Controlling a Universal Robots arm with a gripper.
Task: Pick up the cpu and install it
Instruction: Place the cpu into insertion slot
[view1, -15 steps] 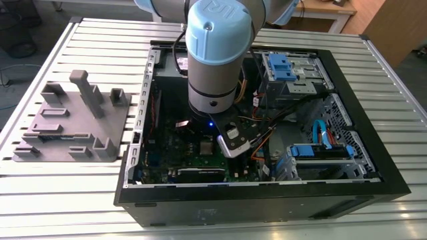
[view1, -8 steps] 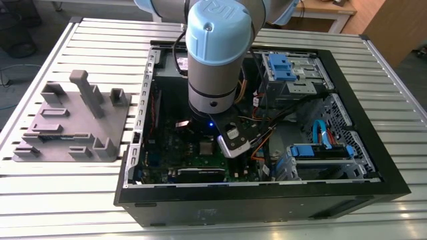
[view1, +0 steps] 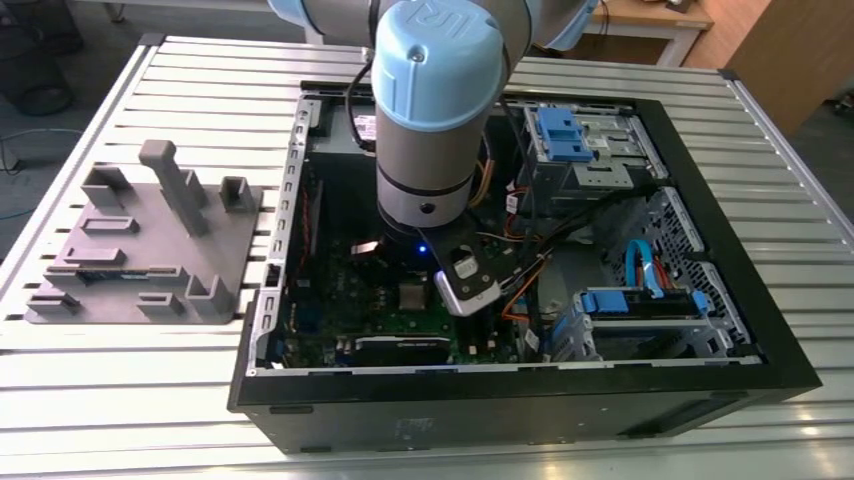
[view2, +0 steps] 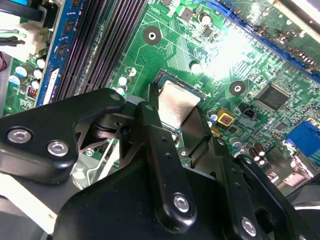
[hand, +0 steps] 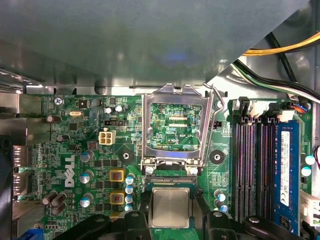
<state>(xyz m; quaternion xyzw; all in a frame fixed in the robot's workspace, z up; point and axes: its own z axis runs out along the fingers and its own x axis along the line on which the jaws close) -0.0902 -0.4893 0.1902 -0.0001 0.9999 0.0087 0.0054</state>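
The arm (view1: 427, 120) is reached down into the open pc case (view1: 534, 400), which is laid flat on the slatted table (view1: 200, 80), so the motherboard (hand: 65, 145) is faced from above. The grey fixture (view1: 134, 250) is seen well apart at the exterior view's left, outside the case. The gripper (view2: 176, 112) is set low over the board in the lower middle of the exterior view. The cpu (hand: 171, 207) is found between the two black fingers (view2: 152, 135), silvery top up, and is judged to be pinched by two opposite edges, probably so the underside is left free and the chip is kept level and square to the socket (hand: 170, 180). The cpu is seen inside the socket outline in both wrist views. Whether it is fully seated or held just above cannot be told. The metal socket frame (hand: 175, 91) is swung open just beside the cpu, which keeps the seat uncovered for placing. The memory slots (hand: 252, 165) are near but clear of the fingers. Install is judged far along: chip at the socket, frame not yet closed over it
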